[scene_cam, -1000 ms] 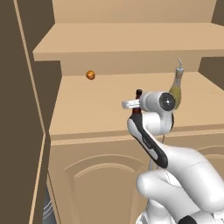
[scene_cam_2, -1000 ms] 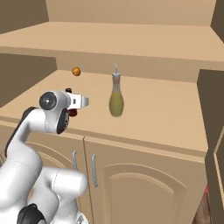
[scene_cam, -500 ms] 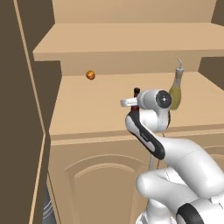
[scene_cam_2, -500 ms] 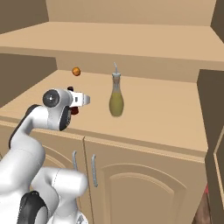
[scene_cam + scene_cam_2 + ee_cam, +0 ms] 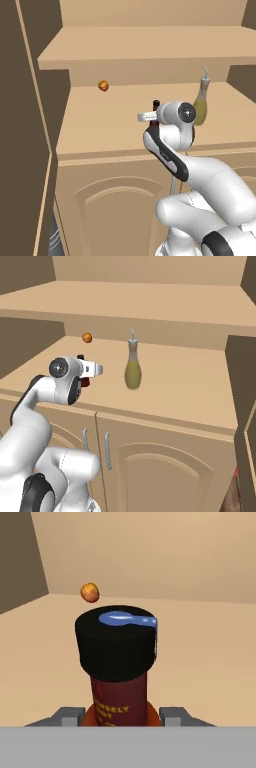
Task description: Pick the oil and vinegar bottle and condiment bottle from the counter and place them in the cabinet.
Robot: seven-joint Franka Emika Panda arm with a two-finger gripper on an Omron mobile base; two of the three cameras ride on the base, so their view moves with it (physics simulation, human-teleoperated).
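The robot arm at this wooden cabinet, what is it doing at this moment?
The white arm holds the condiment bottle in its tool, which is shut on the bottle's body, and carries it over the cabinet shelf. The oil and vinegar bottle already stands upright on that shelf, to the right of the arm. A small orange ball lies further back on the same shelf.

A slim dark red-brown condiment bottle (image 5: 119, 704) with a broad black cap (image 5: 116, 643) stands upright, gripped between two grey fingers (image 5: 66, 716), above a tan wooden shelf (image 5: 210, 657), with a small orange ball (image 5: 89, 592) near the shelf's back edge.
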